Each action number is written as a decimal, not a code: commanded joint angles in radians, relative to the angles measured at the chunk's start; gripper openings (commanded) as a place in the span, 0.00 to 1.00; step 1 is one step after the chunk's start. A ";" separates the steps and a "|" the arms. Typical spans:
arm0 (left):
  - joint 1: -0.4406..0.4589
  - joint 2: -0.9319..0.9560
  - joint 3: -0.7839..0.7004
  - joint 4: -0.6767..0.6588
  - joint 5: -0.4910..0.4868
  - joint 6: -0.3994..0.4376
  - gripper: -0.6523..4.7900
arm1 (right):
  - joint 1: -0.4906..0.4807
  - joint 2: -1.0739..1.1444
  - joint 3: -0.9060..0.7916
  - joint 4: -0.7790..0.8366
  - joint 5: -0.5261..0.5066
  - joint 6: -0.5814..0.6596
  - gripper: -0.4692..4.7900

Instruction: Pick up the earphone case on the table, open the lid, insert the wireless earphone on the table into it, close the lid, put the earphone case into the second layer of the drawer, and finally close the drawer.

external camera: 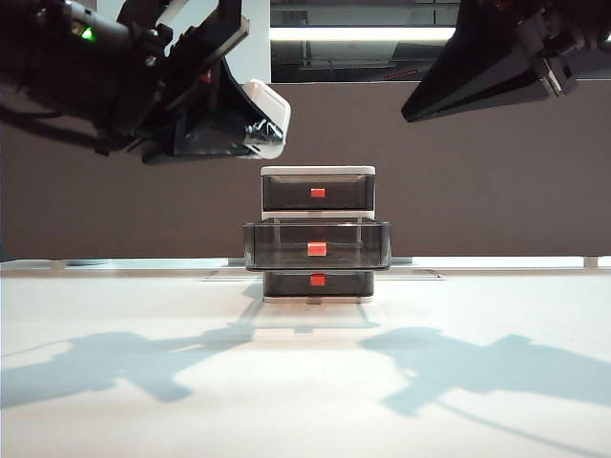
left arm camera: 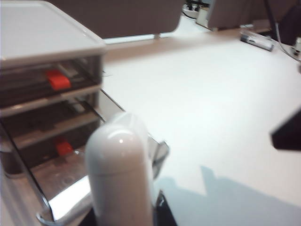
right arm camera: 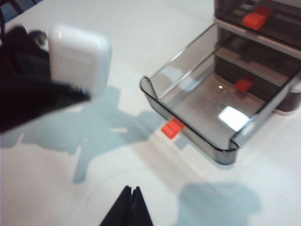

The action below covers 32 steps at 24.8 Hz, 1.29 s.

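High at the upper left, my left gripper (external camera: 250, 129) is shut on the white earphone case (external camera: 272, 114), whose lid is closed. In the left wrist view the case (left arm camera: 121, 174) stands up between the dark fingers (left arm camera: 162, 212), just in front of the drawer (left arm camera: 42, 42). The second layer (external camera: 317, 243) is pulled out and nothing lies in it (right arm camera: 207, 103); the case (right arm camera: 77, 56) hangs beside it, clear of the table (external camera: 305, 382). My right gripper (right arm camera: 131, 189) is shut on nothing, held high at the upper right (external camera: 412, 114). No wireless earphone is in view.
The top drawer (external camera: 318, 191) and bottom drawer (external camera: 318, 281) are pushed in, each with a red tab. The open drawer's red tab (right arm camera: 172, 128) juts toward the front. Both arms cast shadows on the tabletop. Cables and a small device (left arm camera: 256, 40) lie at the far edge.
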 commanded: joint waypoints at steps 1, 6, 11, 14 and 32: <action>0.021 0.035 0.058 -0.054 0.002 0.000 0.21 | 0.005 -0.008 0.005 0.013 0.009 -0.007 0.08; 0.030 0.168 0.217 -0.164 0.002 0.023 0.22 | 0.067 -0.009 0.005 0.013 0.091 -0.032 0.08; 0.047 0.250 0.343 -0.234 0.002 0.027 0.22 | 0.091 -0.009 0.005 0.013 0.103 -0.029 0.08; 0.068 0.295 0.409 -0.293 0.002 0.026 0.22 | 0.091 -0.009 0.005 0.013 0.103 -0.029 0.08; 0.087 0.432 0.478 -0.327 0.002 0.031 0.40 | 0.091 -0.009 0.005 0.013 0.105 -0.013 0.08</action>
